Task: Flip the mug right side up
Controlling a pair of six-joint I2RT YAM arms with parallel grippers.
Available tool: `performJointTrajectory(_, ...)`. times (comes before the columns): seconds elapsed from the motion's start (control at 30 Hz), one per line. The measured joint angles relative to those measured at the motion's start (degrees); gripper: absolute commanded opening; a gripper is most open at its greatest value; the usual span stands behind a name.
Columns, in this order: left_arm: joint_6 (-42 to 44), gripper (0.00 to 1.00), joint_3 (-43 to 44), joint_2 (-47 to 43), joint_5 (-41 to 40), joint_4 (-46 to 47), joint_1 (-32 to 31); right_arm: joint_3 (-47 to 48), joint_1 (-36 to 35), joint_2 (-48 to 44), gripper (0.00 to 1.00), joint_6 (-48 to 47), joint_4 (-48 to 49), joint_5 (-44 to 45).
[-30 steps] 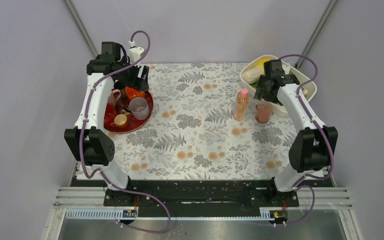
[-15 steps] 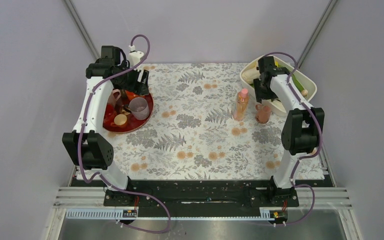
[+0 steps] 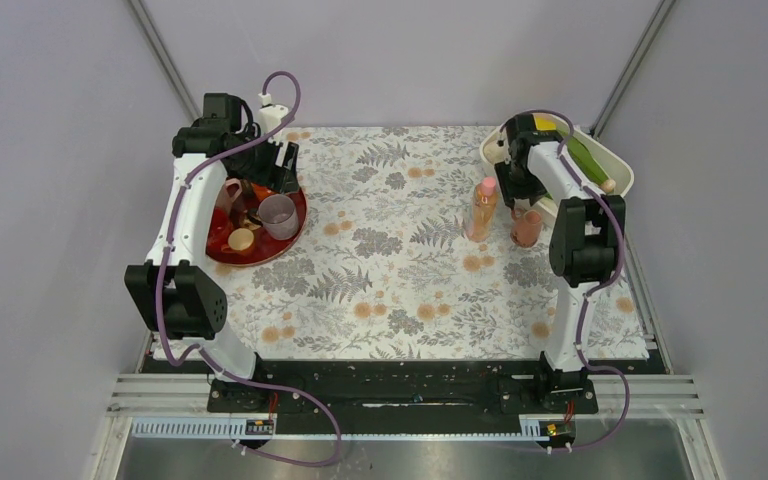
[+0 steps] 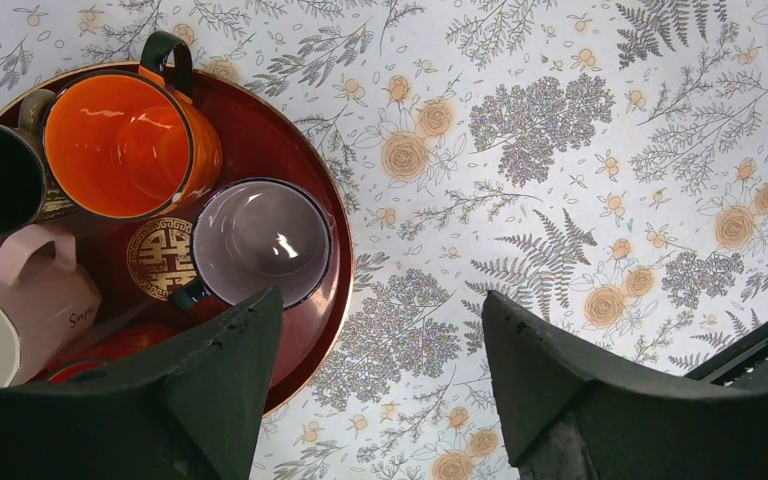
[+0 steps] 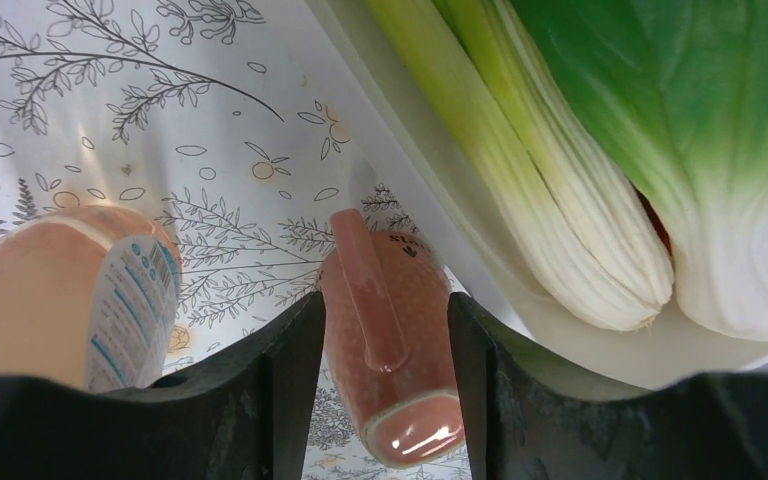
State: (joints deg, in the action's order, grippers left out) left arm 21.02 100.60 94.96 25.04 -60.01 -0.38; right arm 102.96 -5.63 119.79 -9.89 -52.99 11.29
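1. Floral table (image 3: 390,290): the mug (image 5: 395,340) sits upside down, just beside the bottle (image 3: 481,208).
2. Your right arm (image 3: 558,170) straddles it, jaws open; grasp and flip not yet done.
3. Your left arm (image 3: 182,205), far from the bottle: jaws open.

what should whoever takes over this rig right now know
Left gripper: open, empty, over the edge of the tray.
Right gripper: open, one finger on each side of the mug, not closed on it.
Mug: on the table between the bottle and the tub, flat base end up, so it looks upside down.
Done: right gripper lined up on the mug.
Left: grip, lift, flip, set down rim up.
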Motion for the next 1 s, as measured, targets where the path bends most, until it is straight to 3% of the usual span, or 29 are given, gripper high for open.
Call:
performJointTrajectory(0.17,0.0,0.76,-0.07,0.0,0.07,-0.13,0.0,-0.59,-0.26,1.4,0.49,0.0,-0.9,0.09)
performJointTrajectory(0.53,-0.04,0.76,-0.15,0.0,0.74,-0.31,0.0,-1.97,-1.11,2.86,0.45,0.02,-2.25,4.59)
performJointTrajectory(0.63,0.0,0.76,-0.15,0.0,0.72,-0.31,0.0,-1.55,-1.11,5.38,0.34,0.09,-2.51,4.24)
performJointTrajectory(0.77,0.2,0.76,-0.96,-0.59,0.68,-0.33,0.0,-1.27,-1.14,6.64,0.0,0.22,-3.65,3.87)
performJointTrajectory(1.0,0.17,0.76,-1.75,-2.69,1.07,-0.83,0.0,-1.25,-1.14,6.47,0.0,0.92,-3.78,6.16)
